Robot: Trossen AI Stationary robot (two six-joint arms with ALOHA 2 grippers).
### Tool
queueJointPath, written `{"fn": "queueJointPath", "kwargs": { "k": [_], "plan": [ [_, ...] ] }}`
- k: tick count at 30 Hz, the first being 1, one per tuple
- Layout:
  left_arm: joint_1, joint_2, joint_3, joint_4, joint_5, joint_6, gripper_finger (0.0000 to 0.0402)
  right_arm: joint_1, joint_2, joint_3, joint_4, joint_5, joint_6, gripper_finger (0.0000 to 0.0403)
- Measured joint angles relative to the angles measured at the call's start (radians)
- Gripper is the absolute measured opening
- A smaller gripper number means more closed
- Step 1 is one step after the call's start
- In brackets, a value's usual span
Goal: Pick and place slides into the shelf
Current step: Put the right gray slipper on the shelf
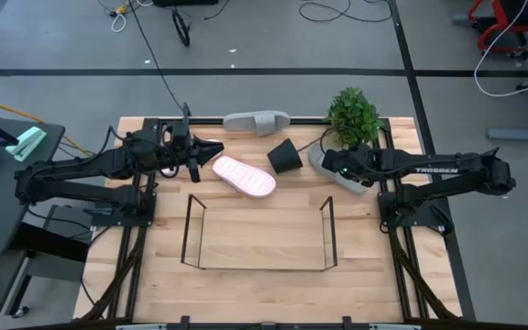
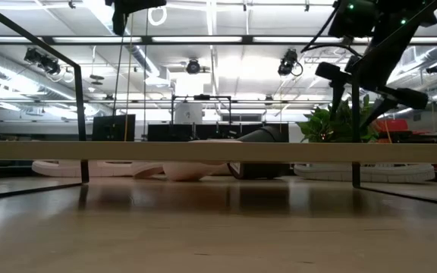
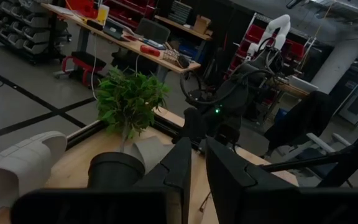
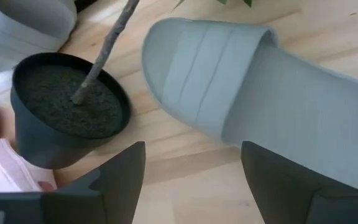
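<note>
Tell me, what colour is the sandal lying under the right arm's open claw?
Grey slide; the right wrist view shows it best.

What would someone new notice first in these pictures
Probably the pale pink slide lying sole-up at the back of the table, just ahead of the left gripper. Beside it a black plant pot lies tipped over, its green plant sprawled toward the back right corner. The right gripper, fingers spread, hovers over a grey slide, and the wire shelf in front holds nothing.
</note>
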Motion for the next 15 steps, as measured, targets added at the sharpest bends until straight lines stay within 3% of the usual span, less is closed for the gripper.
{"fn": "queueJointPath", "kwargs": {
  "k": [7, 15],
  "plan": [
    [0.000, 0.000, 0.000, -0.001, 0.012, 0.000, 0.0047, 0.027, -0.062, -0.165, 0.140, 0.000, 0.143, 0.0270],
    [0.000, 0.000, 0.000, -0.003, 0.015, 0.000, 0.0048, 0.031, -0.168, -0.286, 0.283, 0.069, 0.153, 0.0259]
  ]
}}
